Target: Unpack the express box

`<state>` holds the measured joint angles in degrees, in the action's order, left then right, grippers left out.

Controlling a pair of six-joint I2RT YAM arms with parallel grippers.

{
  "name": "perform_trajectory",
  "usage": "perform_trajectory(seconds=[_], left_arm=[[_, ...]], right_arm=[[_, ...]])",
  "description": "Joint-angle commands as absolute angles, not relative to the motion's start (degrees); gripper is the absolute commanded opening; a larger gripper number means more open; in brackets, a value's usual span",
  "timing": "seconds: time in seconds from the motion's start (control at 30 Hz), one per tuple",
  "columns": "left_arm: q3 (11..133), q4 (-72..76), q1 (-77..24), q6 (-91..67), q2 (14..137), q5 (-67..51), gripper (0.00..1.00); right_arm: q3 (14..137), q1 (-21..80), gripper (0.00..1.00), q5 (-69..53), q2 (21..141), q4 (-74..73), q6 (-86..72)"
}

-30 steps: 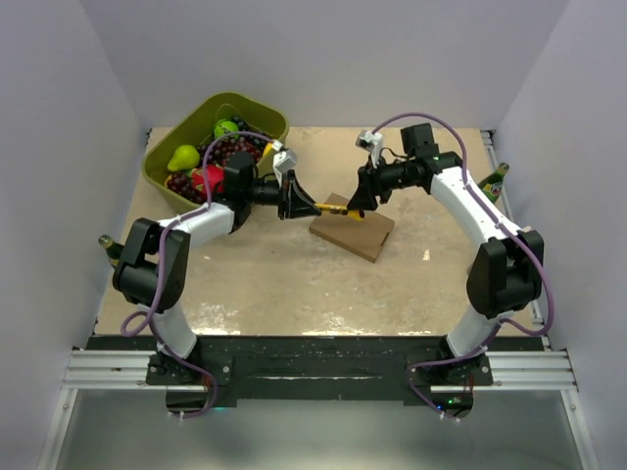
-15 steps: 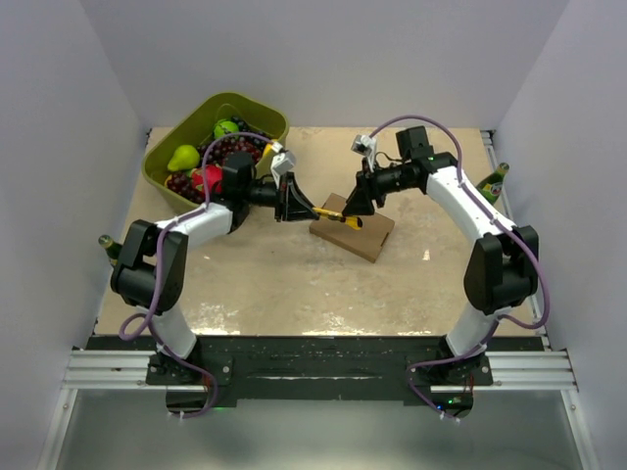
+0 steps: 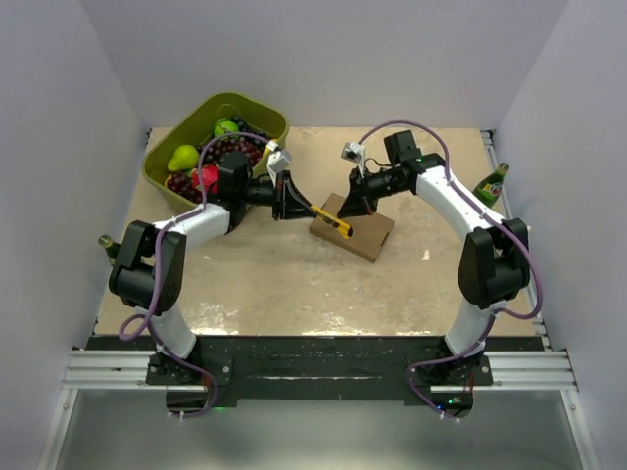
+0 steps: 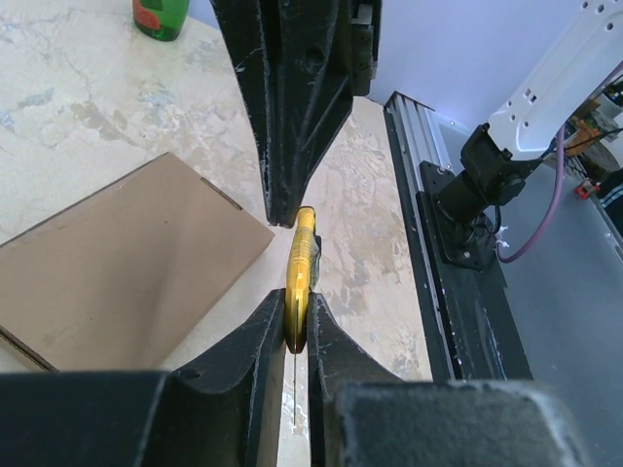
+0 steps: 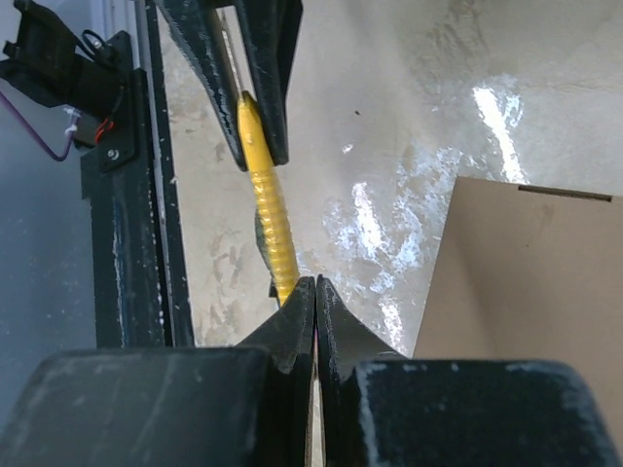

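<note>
White shells and black joints on the left arm [image 3: 201, 221] and right arm [image 3: 453, 200], purple cables [image 3: 392, 125] looping along both; black wedge-shaped fingers [image 4: 248, 355], scuffed pale.

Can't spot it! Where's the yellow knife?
The yellow knife is central in the top view, held by the left gripper, at the left edge of the express box.

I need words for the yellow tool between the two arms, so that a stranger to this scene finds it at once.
On the tan table, look to the middle, where the two arms meet by the left end of the brown express box. There the left gripper holds a yellow cutter. It is the only slim, stick-like yellow thing; the box beside it is flat and brown.
</note>
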<state>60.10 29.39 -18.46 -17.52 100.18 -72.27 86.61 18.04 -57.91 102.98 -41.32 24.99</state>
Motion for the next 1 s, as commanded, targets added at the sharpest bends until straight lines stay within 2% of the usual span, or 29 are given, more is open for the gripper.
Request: perform_trajectory(seconds=[0.0, 0.13, 0.23, 0.27, 0.37, 0.63, 0.83, 0.93, 0.97], left_arm=[[61.8, 32.7, -18.7, -18.3, 100.8, -72.4, 0.0], [62.0, 33.0, -18.9, -18.6, 101.2, -73.2, 0.0], [62.4, 33.7, -18.9, -19.6, 101.3, -74.0, 0.0], [62.6, 33.7, -18.9, -19.6, 101.4, -74.2, 0.0], [62.7, 33.6, -18.9, -19.6, 101.3, -74.5, 0.0], [63.4, 38.0, -18.9, -23.4, 102.1, -74.6, 0.0], [64.4, 41.4, -18.9, -26.7, 103.3, -74.4, 0.0], [65.0, 41.8, -18.9, -27.1, 103.7, -74.3, 0.0], [65.0, 42.2, -18.9, -27.2, 103.8, -74.2, 0.0]], right_arm=[[89.0, 17.8, 0.0, -54.5, 99.1, -42.6, 28.3], [87.9, 17.8, 0.0, -52.5, 98.1, -43.2, 29.0], [86.8, 17.0, 0.3, -54.4, 97.8, -41.7, 26.5], [86.7, 16.4, 0.43, -55.4, 98.0, -42.1, 26.2], [87.0, 16.4, 0.54, -57.8, 98.7, -43.6, 27.8], [90.6, 16.7, 0.58, -60.1, 103.1, -48.9, 32.7], [93.3, 17.2, 0.56, -61.8, 106.2, -52.6, 35.8], [93.3, 17.3, 0.47, -61.8, 106.2, -52.2, 35.2], [93.3, 17.4, 0.33, -61.7, 106.1, -52.1, 35.2]])
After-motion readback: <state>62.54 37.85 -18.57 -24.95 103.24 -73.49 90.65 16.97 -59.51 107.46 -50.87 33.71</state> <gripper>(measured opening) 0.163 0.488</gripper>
